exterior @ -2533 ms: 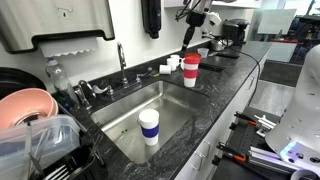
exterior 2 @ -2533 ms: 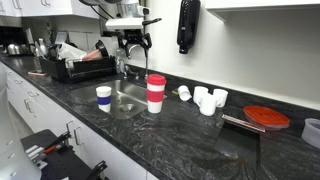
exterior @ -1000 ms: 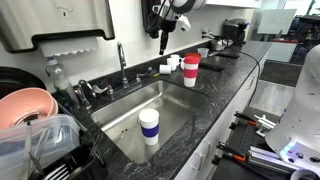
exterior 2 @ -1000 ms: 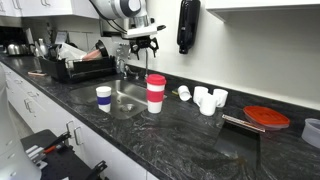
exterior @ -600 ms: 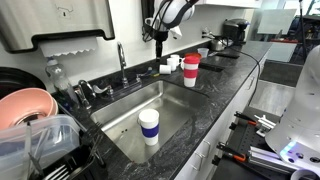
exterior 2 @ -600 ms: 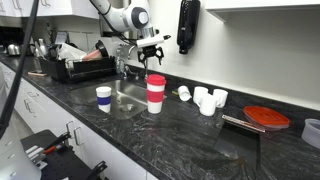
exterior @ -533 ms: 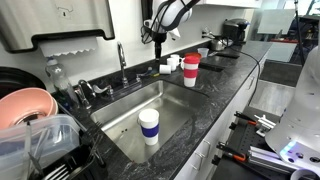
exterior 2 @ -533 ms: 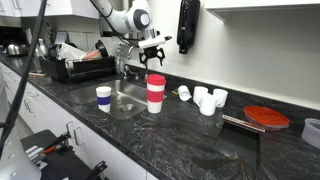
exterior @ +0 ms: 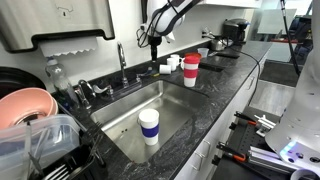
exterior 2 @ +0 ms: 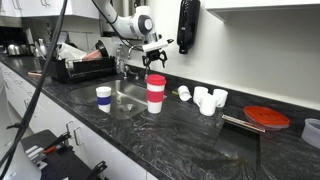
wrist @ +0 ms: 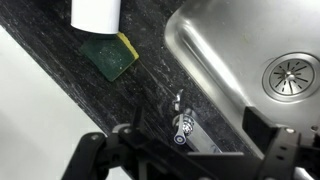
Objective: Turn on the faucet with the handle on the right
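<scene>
The chrome gooseneck faucet [exterior: 122, 58] stands behind the sink [exterior: 170, 108]. A small chrome handle [exterior: 137, 78] sits at its base on the side nearer my gripper. My gripper [exterior: 152, 44] hangs open and empty above the counter, a little up and to the right of that handle; it also shows in the other exterior view [exterior 2: 156, 60]. In the wrist view a short chrome piece with a round end [wrist: 181, 128], seemingly the handle, lies between my wide-open fingers [wrist: 182, 152], still below them.
A red and white cup [exterior: 190, 68] stands on the counter by the sink's corner. A blue and white cup [exterior: 149, 127] stands in the basin. White cups [exterior 2: 207, 99] and a green sponge [wrist: 110, 55] sit near the wall. A dish rack [exterior 2: 75, 66] stands beyond the sink.
My gripper has moved from over the red cup toward the faucet and come down closer to the counter. It stays open. Nothing else has moved.
</scene>
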Motion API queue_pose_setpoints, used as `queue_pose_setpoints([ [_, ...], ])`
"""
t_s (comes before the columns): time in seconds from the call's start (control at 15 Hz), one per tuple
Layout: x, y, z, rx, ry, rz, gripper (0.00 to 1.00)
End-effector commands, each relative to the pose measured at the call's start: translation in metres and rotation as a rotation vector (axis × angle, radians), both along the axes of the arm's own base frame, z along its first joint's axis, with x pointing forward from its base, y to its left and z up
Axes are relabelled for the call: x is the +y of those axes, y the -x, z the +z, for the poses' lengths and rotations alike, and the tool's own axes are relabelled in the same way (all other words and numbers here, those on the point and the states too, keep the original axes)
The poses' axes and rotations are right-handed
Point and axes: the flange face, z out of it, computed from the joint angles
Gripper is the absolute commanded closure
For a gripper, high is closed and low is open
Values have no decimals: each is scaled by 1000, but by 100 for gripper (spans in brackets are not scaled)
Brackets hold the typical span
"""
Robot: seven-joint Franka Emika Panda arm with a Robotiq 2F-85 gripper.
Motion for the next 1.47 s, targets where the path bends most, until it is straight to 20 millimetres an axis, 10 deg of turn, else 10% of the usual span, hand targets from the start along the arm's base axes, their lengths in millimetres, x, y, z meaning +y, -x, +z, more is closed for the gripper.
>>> queue_pose_setpoints([
  [0.0, 0, 0, 1, 1, 0, 0, 0],
  [1.4, -9, -56, -53, 72, 36, 17, 0],
])
